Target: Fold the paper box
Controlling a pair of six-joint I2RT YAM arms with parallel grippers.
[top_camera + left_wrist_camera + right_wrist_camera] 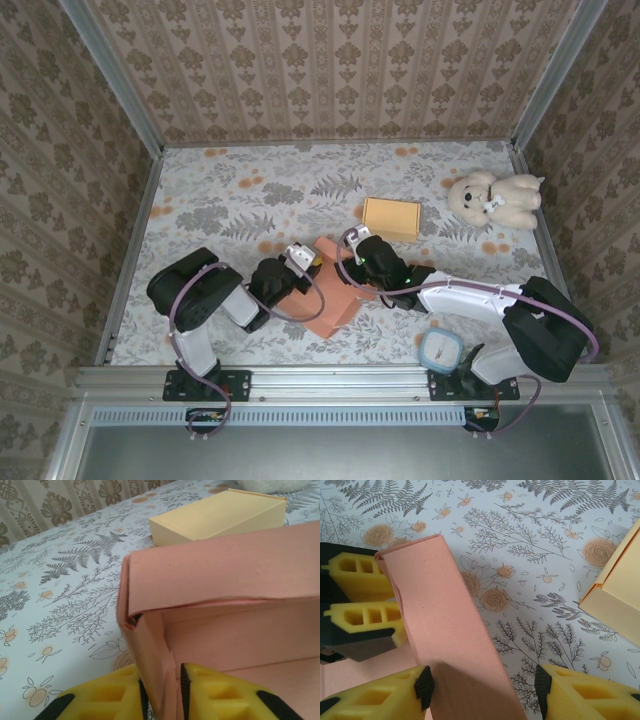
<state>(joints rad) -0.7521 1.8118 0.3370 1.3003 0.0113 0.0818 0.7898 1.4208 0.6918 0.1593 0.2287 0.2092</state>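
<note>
The pink paper box [335, 303] lies partly folded at mid-table between both arms. One short end wall of the paper box [150, 650] stands between the yellow fingers of my left gripper [162, 692], whose black pads press close on both its sides. The long wall [220, 565] is folded over above it. My right gripper [484, 686] is open and straddles that long pink wall [445, 630]: the left pad sits against it, and the right pad is well off it over bare table. The left gripper's fingers [360, 575] show at the wall's far end. In the top view the left gripper [303, 262] and right gripper [353, 250] meet over the box.
A finished yellow box [392, 217] sits just behind the pink one, close to the right gripper. A teddy bear [495, 198] lies at the back right. A round lidded container [440, 348] rests near the right arm's base. Patterned walls enclose the floral table [230, 200].
</note>
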